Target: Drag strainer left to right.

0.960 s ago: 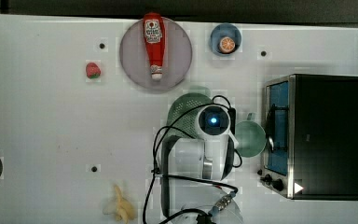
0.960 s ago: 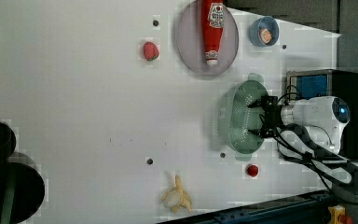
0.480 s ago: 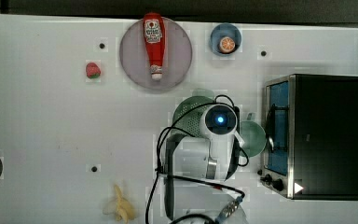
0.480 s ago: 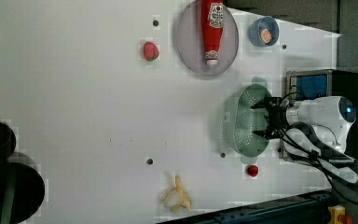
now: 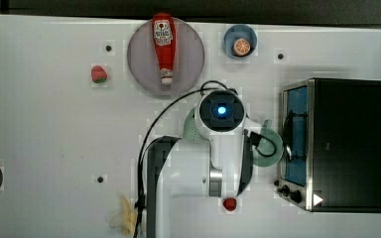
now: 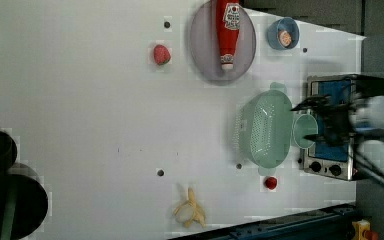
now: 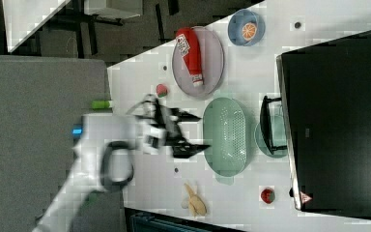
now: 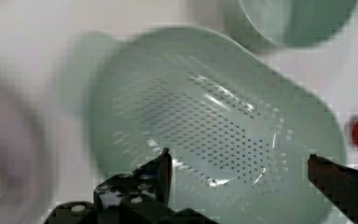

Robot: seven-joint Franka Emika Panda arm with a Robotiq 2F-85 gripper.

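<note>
Gripper spread wide, pinching nothing, raised clear above the table. Directly beneath the fingers in the wrist view: strainer, upright and resting on the table. Beyond the strainer's far rim, just beside it: green cup, next to the toaster oven. Off one end of the strainer, a small red fruit; off the other end, a plate bearing a ketchup bottle.

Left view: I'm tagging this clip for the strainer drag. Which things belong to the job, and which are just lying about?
Job in hand:
- strainer
- gripper, jaws open

Lying about:
- green cup
- grey plate with the ketchup bottle
- blue bowl
- toaster oven
- banana
- strawberry
</note>
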